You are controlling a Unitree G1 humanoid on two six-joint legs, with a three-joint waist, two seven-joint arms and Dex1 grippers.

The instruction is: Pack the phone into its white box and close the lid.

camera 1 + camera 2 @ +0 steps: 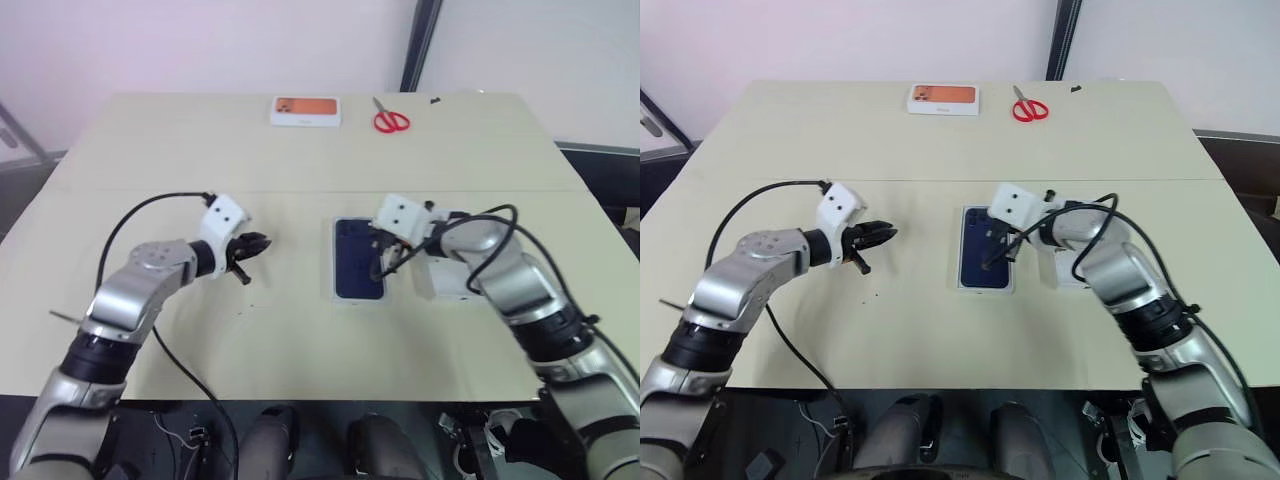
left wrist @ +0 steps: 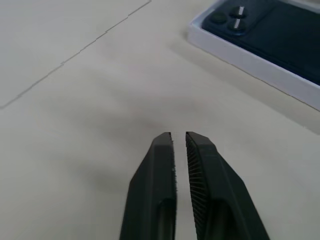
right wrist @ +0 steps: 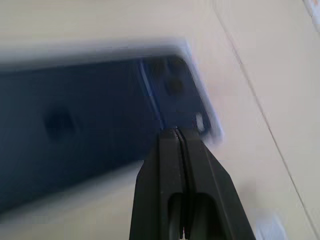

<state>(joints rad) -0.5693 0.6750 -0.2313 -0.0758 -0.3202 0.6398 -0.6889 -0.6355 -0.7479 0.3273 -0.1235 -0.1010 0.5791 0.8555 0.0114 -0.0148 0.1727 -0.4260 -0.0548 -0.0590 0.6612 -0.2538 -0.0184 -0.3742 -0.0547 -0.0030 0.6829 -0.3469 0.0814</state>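
1. The slim dark navy-blue phone (image 1: 986,250) lies camera side up inside the shallow white cardboard box (image 1: 336,297), in the middle of the pale beige counter (image 1: 300,170). It looks like a stiff, smooth slab, probably slippery on its back and worth handling gently around the camera cluster.
2. Seated as it is, the phone seems to need no more lifting; a light press on its flat back would settle it.
3. A white piece (image 1: 445,280) sits just to the right of the box, largely hidden under the right arm. I take it for the lid but cannot tell for sure. It should be light, thin card that dents under a hard pinch, so it is best taken by a long edge and lowered squarely over the tray.
4. The right claw (image 1: 992,262) is clenched tight on nothing, its tips over the phone; whether they touch it I cannot tell.
5. The left claw (image 1: 252,247) hovers over bare counter well to the left of the box, its fingers nearly together with a thin gap, holding nothing.
6. At the far edge lie a white box with orange print (image 1: 306,110) and red-handled scissors (image 1: 390,118), well apart from the work.
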